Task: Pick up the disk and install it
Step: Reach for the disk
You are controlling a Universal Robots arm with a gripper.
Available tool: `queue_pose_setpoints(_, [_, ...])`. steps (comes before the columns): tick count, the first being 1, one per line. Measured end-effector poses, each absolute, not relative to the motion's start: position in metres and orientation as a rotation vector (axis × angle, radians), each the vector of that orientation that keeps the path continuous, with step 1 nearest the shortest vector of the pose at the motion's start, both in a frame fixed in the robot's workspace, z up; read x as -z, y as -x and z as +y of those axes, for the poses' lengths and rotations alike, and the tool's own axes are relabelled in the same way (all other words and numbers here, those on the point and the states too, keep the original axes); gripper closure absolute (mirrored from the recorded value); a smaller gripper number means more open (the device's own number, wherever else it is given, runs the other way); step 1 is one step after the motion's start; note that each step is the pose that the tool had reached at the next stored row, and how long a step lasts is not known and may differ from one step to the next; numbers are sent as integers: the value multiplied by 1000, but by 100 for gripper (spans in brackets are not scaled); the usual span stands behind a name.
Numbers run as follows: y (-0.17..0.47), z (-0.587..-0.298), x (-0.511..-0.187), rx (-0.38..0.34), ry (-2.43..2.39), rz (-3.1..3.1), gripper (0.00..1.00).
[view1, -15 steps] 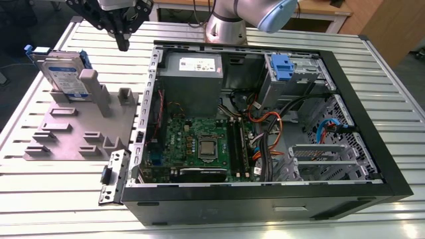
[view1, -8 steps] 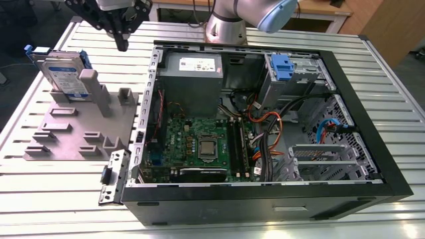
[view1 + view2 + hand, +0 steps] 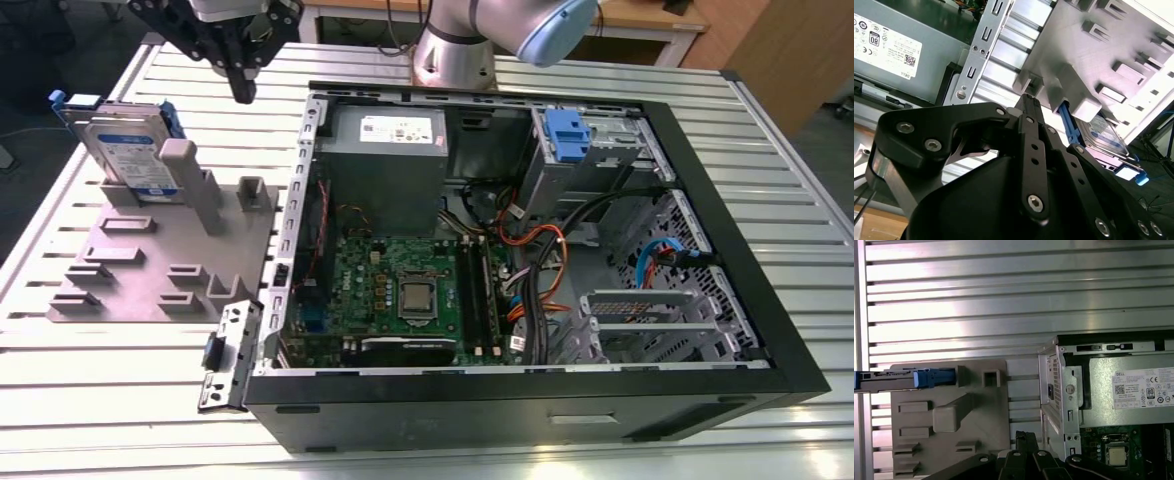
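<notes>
Currently | jaws clenched, empty, near fixture [image 3: 147, 270] edge | disk [image 3: 127, 150] upright on fixture, apart

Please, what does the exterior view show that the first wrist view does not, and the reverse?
Extra in the exterior view: the arm's base, the blue caddy inside the computer case, orange cables, and the disk's labelled face. Extra in the first wrist view: the disk's thin edge, seen from above. Both share the grey fixture holding the disk on edge, the power supply, the processor, and the shut, empty end effector, apart from the disk.
</notes>
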State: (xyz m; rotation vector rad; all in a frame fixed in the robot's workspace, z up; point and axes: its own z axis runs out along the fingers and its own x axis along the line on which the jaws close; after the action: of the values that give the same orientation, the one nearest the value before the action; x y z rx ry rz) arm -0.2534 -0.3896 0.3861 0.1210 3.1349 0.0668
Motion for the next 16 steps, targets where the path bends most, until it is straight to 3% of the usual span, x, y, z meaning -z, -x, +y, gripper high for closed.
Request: queue_pose_setpoints(16, [255,-390,-386,-67,-121,3136,89])
